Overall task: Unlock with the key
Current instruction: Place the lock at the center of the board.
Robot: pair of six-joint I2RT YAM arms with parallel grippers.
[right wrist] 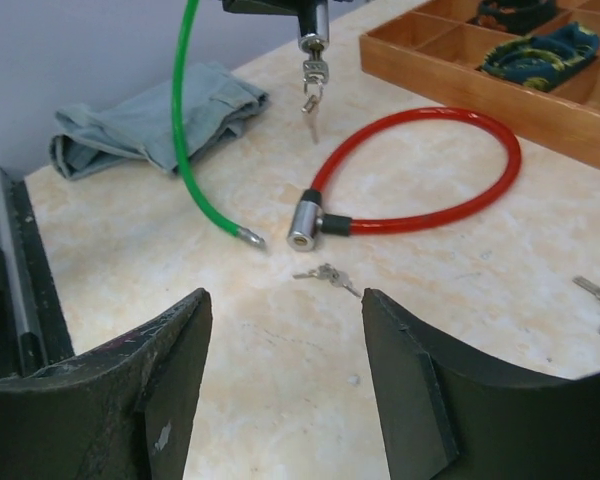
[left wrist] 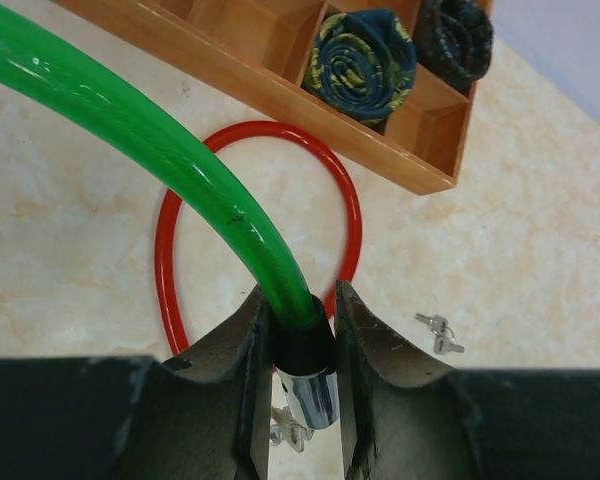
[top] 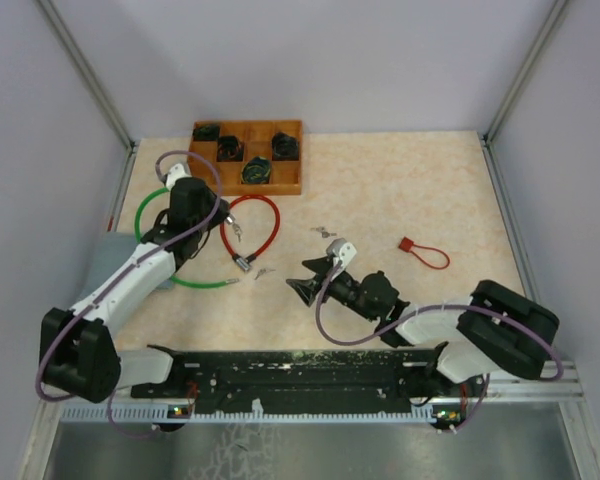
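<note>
Between pale walls (top: 310,60), beige tabletop (top: 410,180), red lock (top: 252,226)

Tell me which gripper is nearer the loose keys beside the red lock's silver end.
Right. The right gripper sits open just short of those keys, facing them. The left gripper is raised past the red lock, shut on the green lock at its head.

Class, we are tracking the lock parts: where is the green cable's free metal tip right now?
In the right wrist view the green cable's tip lies just left of the red lock's silver barrel, with loose keys nearer the camera.
</note>
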